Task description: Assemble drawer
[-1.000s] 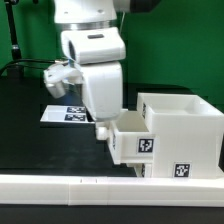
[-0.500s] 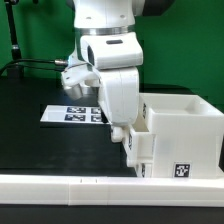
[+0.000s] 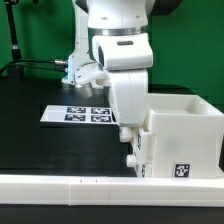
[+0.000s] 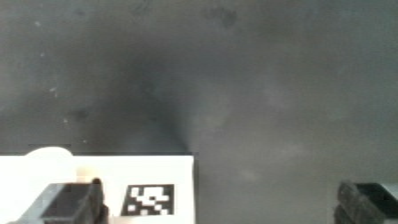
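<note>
- The drawer casing (image 3: 185, 135) stands on the black table (image 3: 40, 150) at the exterior view's right, just behind the low white border wall (image 3: 100, 188) that runs along the near edge.
- The casing is open at the top; only part of its inside is visible from this angle.
- One tray (image 3: 140, 148) sits pushed into the casing's side that faces the exterior view's left, its tagged front nearly flush with the casing. What the tray holds cannot be told.
- A second tag shows low on the casing's front face.
- In the wrist view, a white tagged face of the tray (image 4: 107, 190) lies beside one dark fingertip (image 4: 68, 205); the other fingertip is well apart, over bare table.
- The gripper (image 3: 129, 150) hangs at the tray's front; its fingers stand wide and grasp nothing.
- The marker board (image 3: 72, 113) lies flat on the table behind the arm, partly hidden by it.
</note>
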Robot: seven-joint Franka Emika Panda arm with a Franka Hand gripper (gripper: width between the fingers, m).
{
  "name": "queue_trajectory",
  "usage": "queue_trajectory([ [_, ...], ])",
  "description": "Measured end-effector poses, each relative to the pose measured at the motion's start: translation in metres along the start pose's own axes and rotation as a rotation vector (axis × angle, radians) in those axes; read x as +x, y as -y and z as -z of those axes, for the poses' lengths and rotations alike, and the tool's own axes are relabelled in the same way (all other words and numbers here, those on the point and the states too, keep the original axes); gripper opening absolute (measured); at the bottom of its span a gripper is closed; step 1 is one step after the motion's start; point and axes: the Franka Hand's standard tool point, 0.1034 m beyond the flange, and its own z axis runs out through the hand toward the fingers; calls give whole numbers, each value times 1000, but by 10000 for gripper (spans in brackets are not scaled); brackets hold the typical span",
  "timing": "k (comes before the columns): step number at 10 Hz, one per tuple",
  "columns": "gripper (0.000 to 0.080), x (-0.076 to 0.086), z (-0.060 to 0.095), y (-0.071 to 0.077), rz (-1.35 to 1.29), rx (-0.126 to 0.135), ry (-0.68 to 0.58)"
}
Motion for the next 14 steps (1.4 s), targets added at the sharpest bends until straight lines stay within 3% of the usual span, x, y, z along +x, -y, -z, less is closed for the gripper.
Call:
queue_trajectory([
  [2, 648, -1, 0, 1, 11, 33, -1],
  [10, 648, -3, 0, 3, 0, 34, -1],
  [12, 648, -22, -2, 16, 16, 48, -1],
  [14, 648, -27, 1, 14, 26, 45, 0],
])
